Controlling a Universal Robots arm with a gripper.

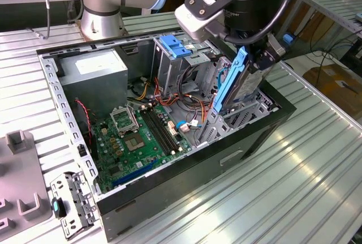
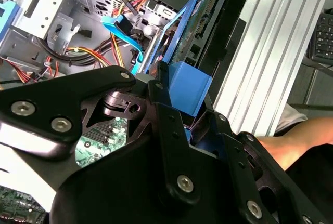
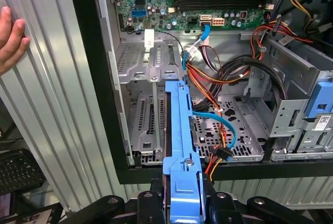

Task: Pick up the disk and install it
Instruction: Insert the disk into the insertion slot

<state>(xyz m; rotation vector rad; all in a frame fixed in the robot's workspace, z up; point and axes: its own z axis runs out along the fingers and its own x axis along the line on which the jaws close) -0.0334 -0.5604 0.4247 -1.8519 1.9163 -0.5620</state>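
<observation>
**Disk held on end over the drive bay**

Starting from the exterior view's left, a loose metal bracket (image 1: 70, 201) lies on the counter (image 1: 294, 159) beside the open computer case (image 1: 186, 193). Inside the case sit the power supply (image 1: 93, 68), the motherboard (image 1: 138, 136) and the tall metal cage (image 1: 169, 65) with its blue latch (image 1: 172, 46). Toward the exterior view's right, the gripper (image 1: 257, 57) is clamped on the upper end of the disk (image 1: 229, 85), pinching its blue carrier frame. The disk hangs at a slant from the gripper, standing on edge. Its long axis runs steeply down and leans toward the exterior view's left, and its lower end is at the mouth of the drive bay (image 1: 240, 116). Whether that end touches the bay's metal cannot be told. By the look of it, the disk is lined up with the bay but not yet seated.
</observation>
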